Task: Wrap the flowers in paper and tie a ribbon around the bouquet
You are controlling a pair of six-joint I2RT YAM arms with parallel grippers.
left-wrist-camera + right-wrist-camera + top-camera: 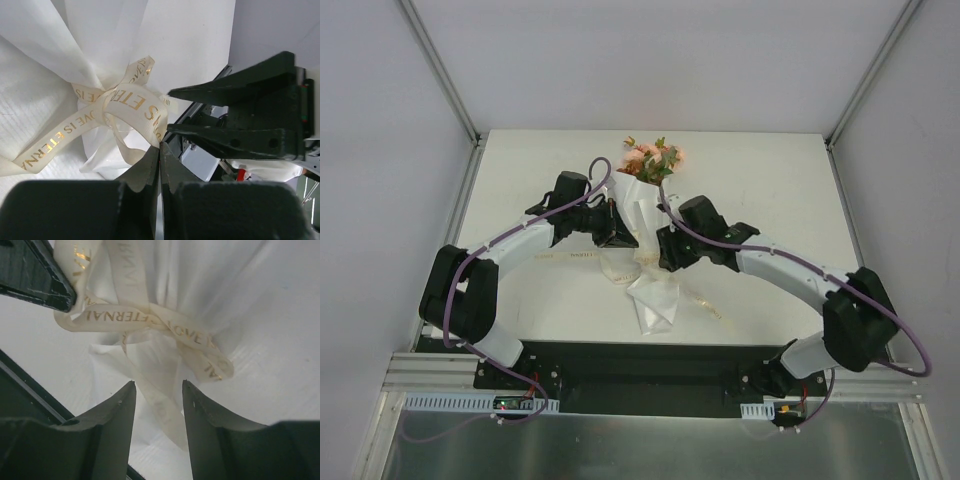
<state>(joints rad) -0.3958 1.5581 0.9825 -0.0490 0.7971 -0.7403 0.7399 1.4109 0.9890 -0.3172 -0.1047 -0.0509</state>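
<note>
Ribbon [135, 102] reading "LOVE IS ETERNAL" seems pinched in left gripper [159, 148]; right gripper [158, 385] gapes.

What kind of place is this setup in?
Likely a robotics lab test cell: a white table enclosed by blank walls and metal posts, with the left arm and right arm bolted at its edge, working a bouquet.

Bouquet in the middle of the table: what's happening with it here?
Both arms are working at the waist of the bouquet, which lies on the table with the flowers pointing away from the arm bases. The ribbon is already looped and crossed around the gathered paper. The left hand is shut, apparently pinching one ribbon strand. The right hand is open, with another ribbon tail lying loose between its jaws.
</note>
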